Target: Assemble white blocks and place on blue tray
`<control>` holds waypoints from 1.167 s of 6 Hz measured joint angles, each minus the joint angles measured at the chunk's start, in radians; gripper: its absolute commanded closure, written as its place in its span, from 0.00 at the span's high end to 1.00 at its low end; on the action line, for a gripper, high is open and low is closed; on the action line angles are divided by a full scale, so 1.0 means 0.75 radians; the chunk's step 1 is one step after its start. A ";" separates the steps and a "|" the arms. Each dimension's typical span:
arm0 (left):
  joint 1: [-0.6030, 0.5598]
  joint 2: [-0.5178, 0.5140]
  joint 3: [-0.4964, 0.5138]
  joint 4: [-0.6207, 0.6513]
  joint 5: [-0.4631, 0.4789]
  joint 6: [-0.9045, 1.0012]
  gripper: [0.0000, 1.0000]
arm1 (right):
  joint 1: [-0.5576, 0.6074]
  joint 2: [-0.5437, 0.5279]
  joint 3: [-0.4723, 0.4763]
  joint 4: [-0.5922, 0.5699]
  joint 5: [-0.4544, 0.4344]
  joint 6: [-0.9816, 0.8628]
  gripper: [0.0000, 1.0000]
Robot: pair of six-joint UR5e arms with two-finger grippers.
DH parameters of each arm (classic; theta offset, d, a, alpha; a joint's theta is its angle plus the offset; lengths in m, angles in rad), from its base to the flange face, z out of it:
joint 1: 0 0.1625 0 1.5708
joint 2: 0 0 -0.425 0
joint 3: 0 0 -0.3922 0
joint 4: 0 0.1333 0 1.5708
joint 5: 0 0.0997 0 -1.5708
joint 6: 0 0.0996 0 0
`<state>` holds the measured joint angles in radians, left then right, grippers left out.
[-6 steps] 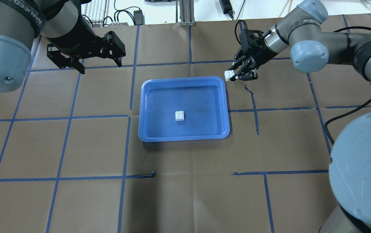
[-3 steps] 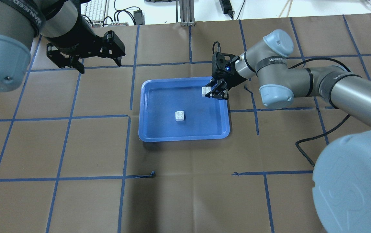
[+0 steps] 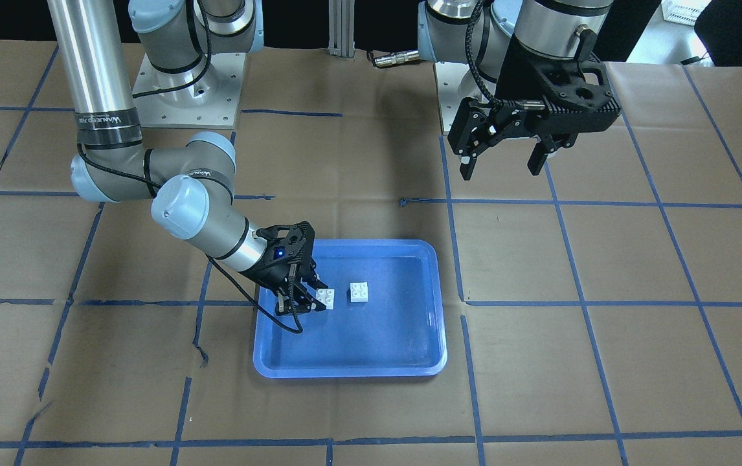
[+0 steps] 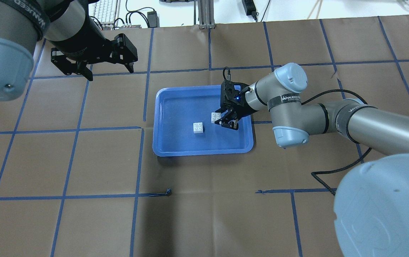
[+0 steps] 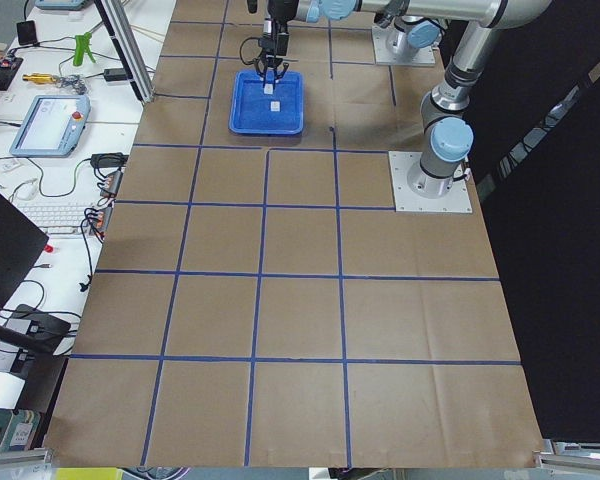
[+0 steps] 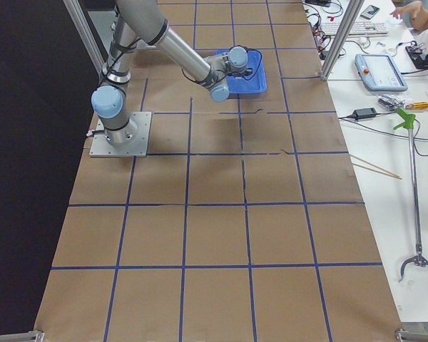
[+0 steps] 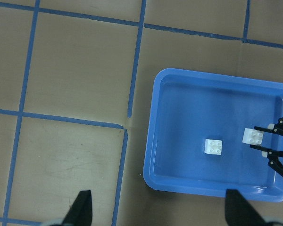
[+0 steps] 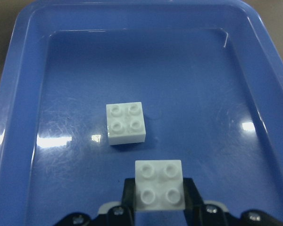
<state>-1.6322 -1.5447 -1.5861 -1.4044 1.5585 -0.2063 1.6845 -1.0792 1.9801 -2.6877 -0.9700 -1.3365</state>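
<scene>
The right fingers (image 8: pixel 128 193), cut off at the wrist view's bottom edge, clamp a white four-stud block (image 8: pixel 159 183) and hide its sides. It hangs over the blue tray (image 8: pixel 132 9), just beside a second block (image 8: pixel 125 122) lying mid-tray. The left fingers (image 3: pixel 465 162) hang apart over the table (image 4: pixel 83 160).

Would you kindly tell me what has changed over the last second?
The right gripper, shut on the held white block, carried it from outside the blue tray's far right corner inward, close beside the resting white block. The left gripper, blue tray and resting white block stayed put.
</scene>
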 measured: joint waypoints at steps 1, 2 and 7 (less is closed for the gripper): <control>0.000 0.000 0.000 -0.001 0.000 0.000 0.99 | 0.015 0.013 0.011 -0.032 -0.001 0.010 0.34; -0.001 0.000 -0.001 -0.001 0.000 0.000 0.99 | 0.027 0.034 0.013 -0.065 -0.001 0.014 0.34; -0.002 0.000 -0.006 0.003 0.000 0.001 0.99 | 0.037 0.052 0.015 -0.084 -0.001 0.036 0.34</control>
<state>-1.6336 -1.5447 -1.5903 -1.4021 1.5585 -0.2055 1.7123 -1.0402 1.9911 -2.7505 -0.9708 -1.3097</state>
